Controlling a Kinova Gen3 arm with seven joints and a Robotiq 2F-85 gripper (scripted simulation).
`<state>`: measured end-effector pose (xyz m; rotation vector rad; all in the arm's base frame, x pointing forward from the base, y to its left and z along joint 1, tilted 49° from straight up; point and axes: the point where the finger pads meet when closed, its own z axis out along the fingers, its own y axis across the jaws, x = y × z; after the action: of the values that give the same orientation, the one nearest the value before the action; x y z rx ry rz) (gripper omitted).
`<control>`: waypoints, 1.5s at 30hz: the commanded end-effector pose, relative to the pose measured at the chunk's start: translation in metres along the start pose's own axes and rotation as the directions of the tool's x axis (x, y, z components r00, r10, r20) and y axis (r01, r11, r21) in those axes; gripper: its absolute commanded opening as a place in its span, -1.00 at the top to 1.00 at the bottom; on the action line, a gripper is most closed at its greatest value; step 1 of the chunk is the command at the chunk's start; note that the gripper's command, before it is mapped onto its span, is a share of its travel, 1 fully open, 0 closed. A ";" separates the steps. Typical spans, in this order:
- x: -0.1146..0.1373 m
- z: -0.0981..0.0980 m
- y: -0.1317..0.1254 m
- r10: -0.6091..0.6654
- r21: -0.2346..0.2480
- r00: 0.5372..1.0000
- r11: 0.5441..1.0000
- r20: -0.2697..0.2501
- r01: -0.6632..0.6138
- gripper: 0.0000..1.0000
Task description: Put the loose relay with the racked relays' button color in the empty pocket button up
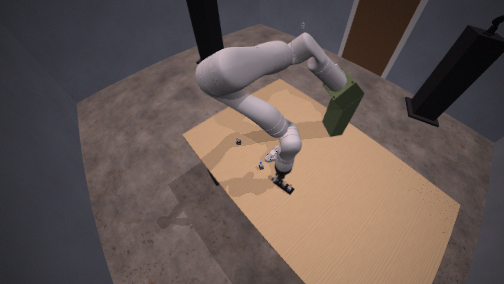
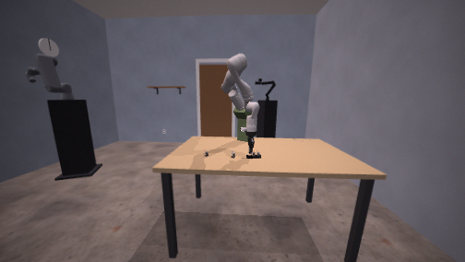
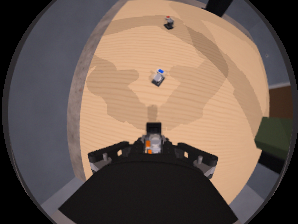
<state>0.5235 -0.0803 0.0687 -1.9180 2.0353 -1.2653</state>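
Note:
The black rack (image 1: 290,190) (image 2: 255,157) lies near the middle of the table and holds relays with orange buttons. My gripper (image 1: 278,179) (image 2: 251,151) (image 3: 153,139) points straight down at the rack's near-left end and is shut on a clear relay with an orange button (image 3: 153,143), button up. The relay is right at the rack; I cannot tell how deep it sits in the pocket. A loose relay with a blue button (image 1: 261,165) (image 2: 232,155) (image 3: 158,78) lies just left of the rack. A loose relay with a red button (image 1: 238,141) (image 2: 206,153) (image 3: 169,23) lies farther left.
The wooden table (image 1: 360,200) (image 2: 295,166) carries the arm's green base (image 1: 342,107) at its far edge. Black pedestals stand on the floor beyond the table (image 1: 450,75).

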 end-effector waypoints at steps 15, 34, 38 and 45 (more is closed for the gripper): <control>0.002 -0.002 0.001 -0.008 -0.002 1.000 1.000 -0.002 0.008 1.00; 0.004 -0.002 0.002 -0.019 -0.002 1.000 1.000 -0.001 0.019 1.00; 0.004 -0.002 0.002 -0.019 -0.002 1.000 1.000 -0.001 0.019 1.00; 0.004 -0.002 0.002 -0.019 -0.002 1.000 1.000 -0.001 0.019 1.00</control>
<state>0.5214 -0.0817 0.0692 -1.9307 2.0305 -1.2674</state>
